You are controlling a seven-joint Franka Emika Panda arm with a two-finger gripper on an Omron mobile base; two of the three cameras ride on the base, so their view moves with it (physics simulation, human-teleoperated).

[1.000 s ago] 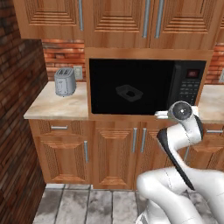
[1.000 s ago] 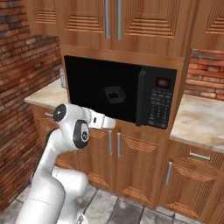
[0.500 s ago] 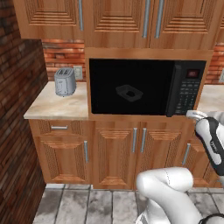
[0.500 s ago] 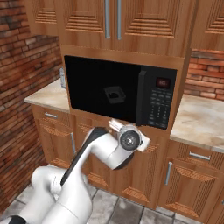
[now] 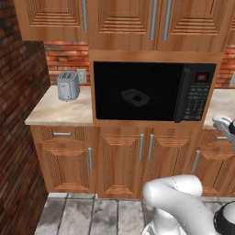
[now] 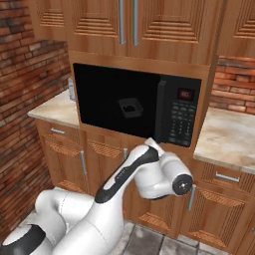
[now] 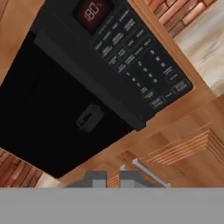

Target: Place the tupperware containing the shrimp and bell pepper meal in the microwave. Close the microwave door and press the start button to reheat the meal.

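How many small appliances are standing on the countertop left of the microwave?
1: a silver toaster stands on the counter left of the microwave, in front of the brick wall. In the right base view the microwave largely hides that spot, so more could sit behind it.

Glossy white rounded arm (image 6: 134, 179) segments, black joint bands, a round dark end cap.

Arm swung low and to the right, gripper nearly shut

We see our white arm rise from the base, bend at a dark-jointed elbow and reach forward. In the hand view our gripper (image 7: 107, 179) shows its two finger tips (image 7: 95, 179) close together with only a narrow gap between them, nothing held, and the hand is rolled well to one side.
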